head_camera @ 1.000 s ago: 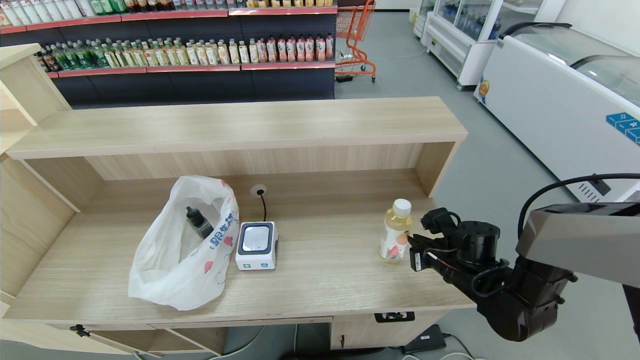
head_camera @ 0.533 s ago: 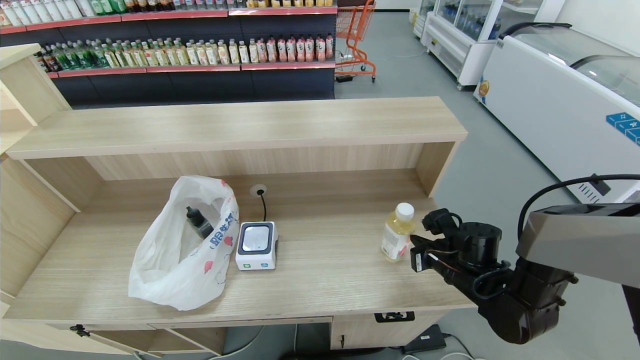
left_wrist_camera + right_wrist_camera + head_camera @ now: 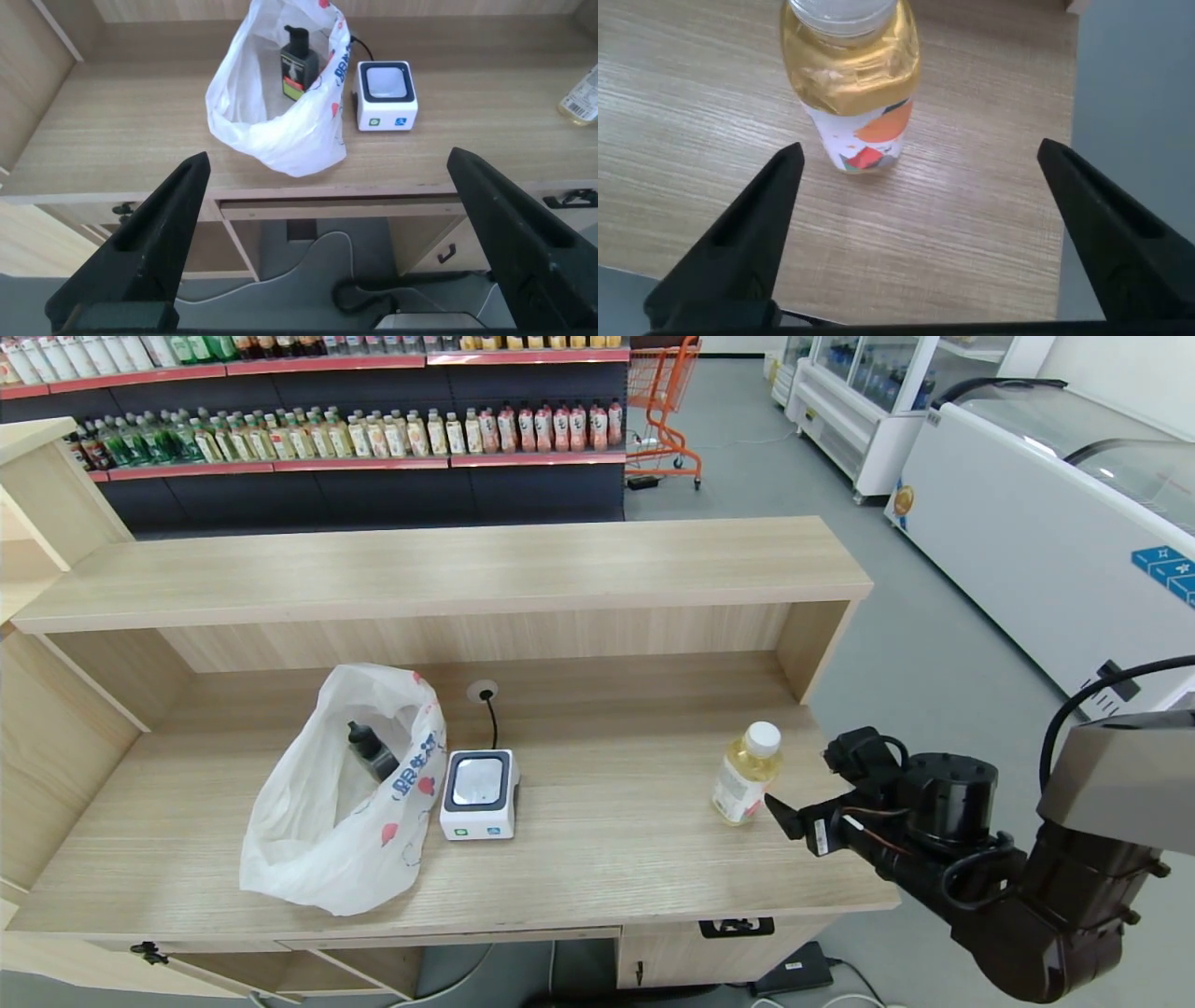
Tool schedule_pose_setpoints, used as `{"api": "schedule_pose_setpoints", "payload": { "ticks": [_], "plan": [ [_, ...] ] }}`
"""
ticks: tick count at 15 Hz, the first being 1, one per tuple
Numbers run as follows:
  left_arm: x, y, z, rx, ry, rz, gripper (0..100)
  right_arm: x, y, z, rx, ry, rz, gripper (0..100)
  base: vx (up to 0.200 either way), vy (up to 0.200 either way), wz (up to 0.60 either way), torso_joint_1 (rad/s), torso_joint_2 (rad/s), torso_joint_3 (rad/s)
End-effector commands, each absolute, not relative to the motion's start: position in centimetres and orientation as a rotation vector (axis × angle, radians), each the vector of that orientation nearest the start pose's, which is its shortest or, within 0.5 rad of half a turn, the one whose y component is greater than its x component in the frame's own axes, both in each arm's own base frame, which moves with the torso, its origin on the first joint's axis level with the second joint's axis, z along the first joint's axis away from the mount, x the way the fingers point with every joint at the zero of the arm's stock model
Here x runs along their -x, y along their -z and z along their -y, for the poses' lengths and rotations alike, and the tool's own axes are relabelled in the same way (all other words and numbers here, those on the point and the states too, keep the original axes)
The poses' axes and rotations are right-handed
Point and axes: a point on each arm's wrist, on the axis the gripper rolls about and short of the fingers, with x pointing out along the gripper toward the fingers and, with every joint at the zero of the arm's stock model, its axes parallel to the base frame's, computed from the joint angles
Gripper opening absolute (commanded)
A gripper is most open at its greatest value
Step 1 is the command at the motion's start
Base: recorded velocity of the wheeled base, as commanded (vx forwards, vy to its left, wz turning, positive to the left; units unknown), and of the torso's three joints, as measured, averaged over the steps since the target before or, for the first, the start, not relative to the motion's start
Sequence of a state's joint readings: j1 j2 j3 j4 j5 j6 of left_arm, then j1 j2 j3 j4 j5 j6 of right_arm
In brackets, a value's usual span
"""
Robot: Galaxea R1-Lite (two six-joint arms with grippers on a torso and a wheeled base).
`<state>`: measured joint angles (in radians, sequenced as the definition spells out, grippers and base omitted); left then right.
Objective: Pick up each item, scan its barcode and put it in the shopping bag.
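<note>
Item: bottle [image 3: 744, 775] of yellow drink with a white cap, standing near the right edge of the table [image 3: 607, 840]. It seems to lean a little.
Right gripper [image 3: 803, 784]: jaws spread wide and empty, just short of the bottle, not touching it.
Left gripper [image 3: 327, 161]: jaws spread wide and empty, held off the table's front edge.
Step in hand: judged to be grasping the bottle for scanning.
Approach: centre the labelled body between both fingers before you close. A one-sided touch may topple it.
Grip: hold below the shoulder, firmly. The thin plastic probably yields.
Barcode: position cannot be told, so leave as much label uncovered as you can.
Destination: scanner [image 3: 478, 793], then the shopping bag [image 3: 341, 803] beside it, which holds a dark bottle [image 3: 372, 751].
</note>
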<state>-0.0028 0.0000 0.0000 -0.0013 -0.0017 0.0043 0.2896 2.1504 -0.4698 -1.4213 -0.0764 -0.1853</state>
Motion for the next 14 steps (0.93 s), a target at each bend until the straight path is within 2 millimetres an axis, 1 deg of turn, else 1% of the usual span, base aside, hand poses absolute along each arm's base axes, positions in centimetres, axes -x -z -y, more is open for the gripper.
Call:
{"api": "schedule_pose_setpoints", "payload": {
  "ticks": [1,4,8,10,12,13,14],
  "plan": [
    [2.3,-7.6,0.0,-0.005,0.005,0.002,100,-31.1,-3.8,-8.6,0.238,-0.228,-0.242,100,0.000,0.000,0.00,0.000,0.00,0.000],
    [2.3,-7.6,0.0,-0.005,0.005,0.000,100,-33.6,-2.0,-9.6,0.234,-0.243,-0.231,100,0.000,0.000,0.00,0.000,0.00,0.000],
    [2.3,-7.6,0.0,-0.005,0.005,0.002,100,-37.0,-0.7,-11.9,0.227,-0.294,-0.159,100,0.000,0.000,0.00,0.000,0.00,0.000],
    [2.3,-7.6,0.0,-0.005,0.005,0.002,100,-37.9,0.0,-12.8,0.226,-0.313,-0.143,100,0.000,0.000,0.00,0.000,0.00,0.000],
    [2.3,-7.6,0.0,-0.005,0.005,0.002,100,-38.2,0.3,-13.4,0.224,-0.335,-0.135,100,0.000,0.000,0.00,0.000,0.00,0.000],
    [2.3,-7.6,0.0,-0.005,0.005,0.002,100,-38.4,0.5,-14.2,0.221,-0.353,-0.124,100,0.000,0.000,0.00,0.000,0.00,0.000],
    [2.3,-7.6,0.0,-0.005,0.005,0.002,100,-38.4,0.5,-14.5,0.219,-0.360,-0.122,100,0.000,0.000,0.00,0.000,0.00,0.000]
  ]
}}
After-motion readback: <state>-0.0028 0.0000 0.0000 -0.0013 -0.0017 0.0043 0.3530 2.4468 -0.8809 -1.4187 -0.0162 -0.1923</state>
